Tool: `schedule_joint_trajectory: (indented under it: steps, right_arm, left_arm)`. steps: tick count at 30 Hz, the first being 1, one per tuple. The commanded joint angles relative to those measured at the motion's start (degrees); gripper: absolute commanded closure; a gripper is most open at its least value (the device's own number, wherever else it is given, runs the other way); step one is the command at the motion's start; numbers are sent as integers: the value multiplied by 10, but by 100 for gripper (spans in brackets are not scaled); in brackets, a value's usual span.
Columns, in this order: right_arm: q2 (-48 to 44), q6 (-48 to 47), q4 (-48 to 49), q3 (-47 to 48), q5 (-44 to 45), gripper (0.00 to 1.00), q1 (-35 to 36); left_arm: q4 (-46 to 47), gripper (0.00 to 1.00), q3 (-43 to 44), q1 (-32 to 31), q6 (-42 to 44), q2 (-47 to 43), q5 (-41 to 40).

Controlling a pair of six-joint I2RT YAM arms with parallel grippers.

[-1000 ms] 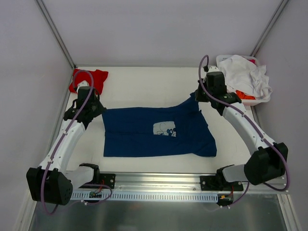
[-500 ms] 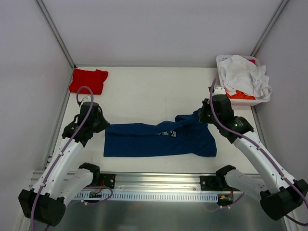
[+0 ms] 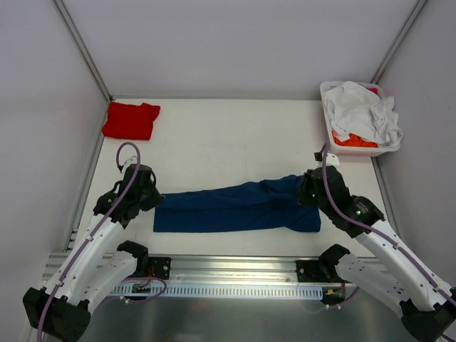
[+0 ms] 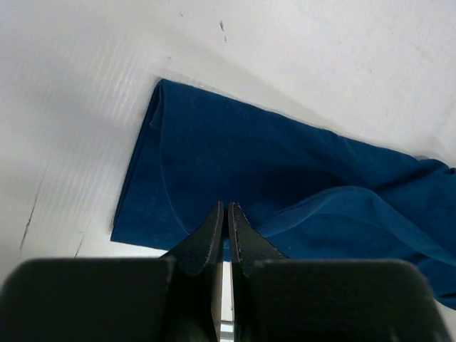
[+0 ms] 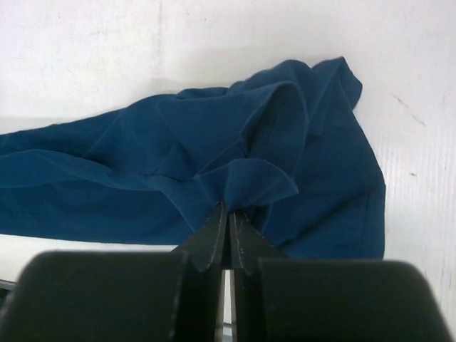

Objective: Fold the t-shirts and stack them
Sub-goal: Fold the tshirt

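The red t-shirt [image 3: 131,120] lies folded in the far-left corner, the navy t-shirt [image 3: 235,209] is half-folded with the left tool [image 4: 226,207] and right tool [image 5: 228,207] clamped tight on it, and unfolded tees [image 3: 360,107] wait in the far-right basket [image 3: 325,87].

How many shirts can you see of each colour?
blue shirt: 1
red shirt: 1
white shirt: 1, bunched up in the basket
orange shirt: 1, peeking out under the white one
Total: 4 shirts that show; the pile in the basket may hide more.
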Motion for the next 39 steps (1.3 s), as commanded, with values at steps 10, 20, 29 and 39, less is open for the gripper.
schedule_joint_trajectory:
  steps: [10, 20, 29, 39]
  right_arm:
    - [-67, 102, -112, -28, 68, 100, 34]
    - [-79, 139, -121, -62, 65, 100, 52]
    - [-75, 139, -119, -71, 63, 74, 54]
    - [-42, 116, -83, -66, 69, 70, 55]
  left_arm:
    - [-73, 100, -28, -9, -49, -45, -22]
    - [-80, 100, -42, -15, -73, -41, -29]
    - [-81, 43, -50, -15, -85, -35, -44]
    - [-69, 34, -50, -15, -83, -13, -59]
